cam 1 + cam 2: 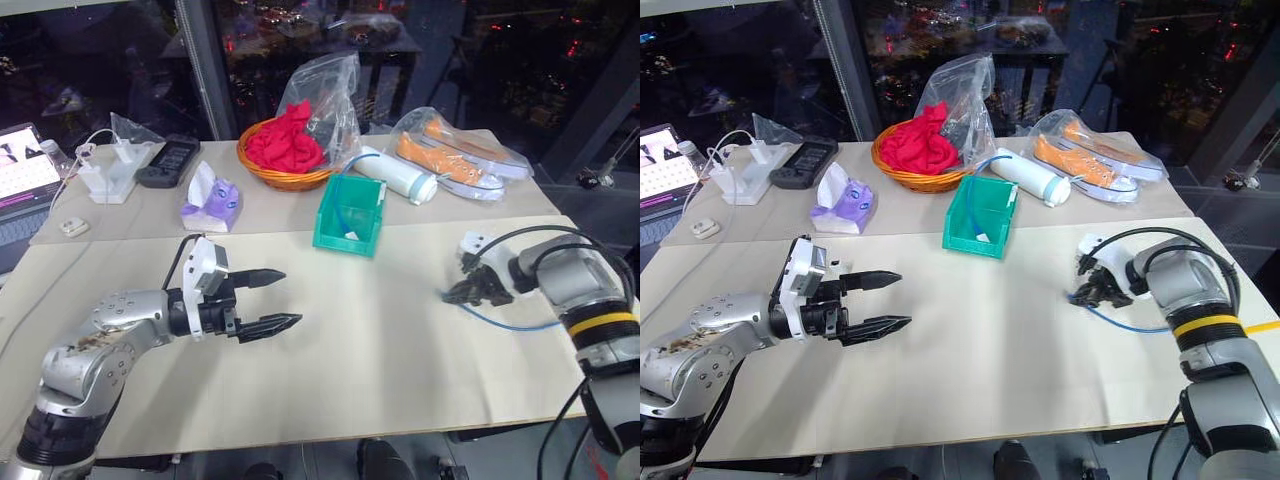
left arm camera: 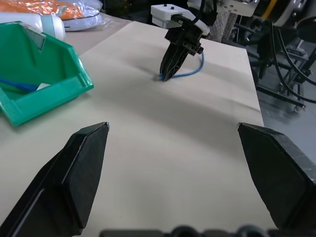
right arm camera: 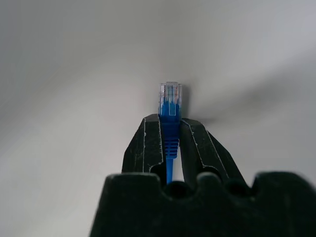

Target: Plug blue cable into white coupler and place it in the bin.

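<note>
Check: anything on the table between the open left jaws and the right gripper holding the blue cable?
Nothing: bare paper-covered table between left gripper and right gripper clamping the blue cable, per left wrist view.

The two head views looked forward and down over the table [image 1: 400,340] from above. The left wrist view faced low across it toward the right gripper [image 2: 167,75]. The right wrist view sat very close behind the blue cable [image 3: 170,129].
</note>
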Controlling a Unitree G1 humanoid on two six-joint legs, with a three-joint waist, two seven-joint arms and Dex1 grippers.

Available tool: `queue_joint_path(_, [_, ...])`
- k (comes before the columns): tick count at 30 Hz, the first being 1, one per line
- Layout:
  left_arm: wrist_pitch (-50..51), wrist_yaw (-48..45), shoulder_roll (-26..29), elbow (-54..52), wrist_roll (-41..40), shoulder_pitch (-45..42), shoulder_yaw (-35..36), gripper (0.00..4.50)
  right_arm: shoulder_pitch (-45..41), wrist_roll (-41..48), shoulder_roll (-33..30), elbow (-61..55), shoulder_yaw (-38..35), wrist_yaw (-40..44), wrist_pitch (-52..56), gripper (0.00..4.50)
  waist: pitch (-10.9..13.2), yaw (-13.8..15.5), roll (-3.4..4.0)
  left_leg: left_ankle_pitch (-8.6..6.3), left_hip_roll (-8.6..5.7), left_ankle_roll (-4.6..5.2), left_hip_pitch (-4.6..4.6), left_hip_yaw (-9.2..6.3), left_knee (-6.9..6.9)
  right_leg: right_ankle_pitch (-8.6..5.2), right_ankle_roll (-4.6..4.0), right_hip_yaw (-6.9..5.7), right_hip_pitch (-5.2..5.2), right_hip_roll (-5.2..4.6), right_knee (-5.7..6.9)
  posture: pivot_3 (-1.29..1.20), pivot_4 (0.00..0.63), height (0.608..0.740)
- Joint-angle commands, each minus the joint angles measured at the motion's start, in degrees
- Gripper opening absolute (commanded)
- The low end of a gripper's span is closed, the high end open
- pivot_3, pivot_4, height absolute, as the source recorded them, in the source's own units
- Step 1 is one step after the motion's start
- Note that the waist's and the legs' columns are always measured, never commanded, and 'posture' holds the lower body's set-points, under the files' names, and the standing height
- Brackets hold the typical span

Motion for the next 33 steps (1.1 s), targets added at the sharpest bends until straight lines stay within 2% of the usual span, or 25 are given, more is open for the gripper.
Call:
queue_joint_path(1, [0.25, 0.55, 0.69, -1.84, -0.93, -0.54, 1.84, 4.50, 0.10, 9.89, 3.54, -22.63, -4.90, -2.57, 12.51, 0.11, 0.00, -0.09, 0.01, 0.00, 0.00, 0.00, -0.01, -0.02, 0.00, 0.00, 0.00, -0.01, 0.00, 0.00, 0.02, 0.00, 0.150, 0.723])
queue_joint_path(4, [0.87, 1.08, 0.45, -2.12, -1.18, -0.88, 1.53, 4.50, 2.32, 12.77, 11.47, -36.53, -0.82, -10.31, 19.84, 0.11, -0.06, 0.00, -0.08, 0.00, 0.00, 0.00, -0.03, -0.10, 0.00, 0.00, 0.00, -0.06, 0.02, 0.00, 0.09, 0.00, 0.150, 0.723])
queue_joint_path(6, [1.24, 1.17, 0.38, -2.19, -1.22, -1.09, 1.22, 4.50, 3.51, 10.14, 15.04, -39.35, 5.10, -15.43, 19.80, 0.11, -0.07, 0.19, -0.11, 0.00, 0.00, 0.00, -0.02, -0.17, 0.00, 0.00, 0.00, -0.11, 0.05, 0.00, 0.09, 0.00, 0.150, 0.723])
queue_joint_path(10, [1.80, 0.64, 0.77, -2.22, -1.22, -1.67, 0.70, 4.50, 4.50, -0.90, 17.01, -33.14, 20.14, -24.11, 13.79, 0.11, -0.10, 1.20, -0.16, 0.07, -0.06, -0.13, -0.12, -0.16, 0.01, 0.02, 0.02, -0.15, 0.04, -0.10, 0.01, 0.00, 0.150, 0.723])
queue_joint_path(17, [2.19, -1.00, 1.83, -1.83, -0.97, -1.98, 0.24, 4.50, 5.94, -7.46, 15.53, -26.01, 25.98, -28.52, 8.28, 0.11, -0.15, 1.07, -0.24, 0.10, -0.05, -0.18, 0.06, -0.16, 0.00, 0.04, -0.02, -0.22, 0.07, -0.08, -0.14, 0.00, 0.150, 0.723])
queue_joint_path(20, [2.05, -1.90, 2.39, -1.36, -0.22, -1.75, -0.32, 4.50, 7.05, -7.01, 16.04, -25.94, 24.32, -29.12, 7.54, 0.11, -0.17, 1.08, -0.26, 0.10, -0.04, -0.19, 0.15, -0.16, 0.00, 0.06, -0.05, -0.23, 0.17, -0.07, -0.11, 0.00, 0.150, 0.723])
queue_joint_path(22, [0.83, -3.77, 3.55, -0.37, 1.89, -1.07, -1.74, 4.50, 8.11, -4.53, 16.35, -28.04, 21.94, -28.18, 8.74, 1.12, -0.20, 1.24, -0.30, 0.11, -0.03, -0.19, 0.20, -0.16, 0.00, 0.07, -0.06, -0.23, 0.23, -0.06, -0.08, 0.00, 0.150, 0.723])
queue_joint_path(29, [-4.06, -8.34, 4.20, 4.28, 7.74, -1.54, -6.15, 4.50, 10.04, 6.06, 17.31, -36.93, 8.15, -26.74, 17.37, 3.32, -0.19, 1.28, -0.28, 0.10, -0.03, -0.18, 0.05, -0.18, 0.00, 0.07, -0.07, -0.27, 0.12, -0.06, -0.10, 0.00, 0.150, 0.723])
queue_joint_path(33, [-8.86, -10.53, 1.99, 9.39, 12.93, -4.31, -11.12, 4.50, 12.14, 15.22, 14.20, -45.57, -6.09, -24.85, 24.15, 3.32, -0.18, 1.59, -0.27, 0.06, -0.03, -0.12, -0.04, -0.18, -0.02, 0.07, -0.06, -0.28, 0.07, -0.07, -0.11, 0.00, 0.150, 0.723])
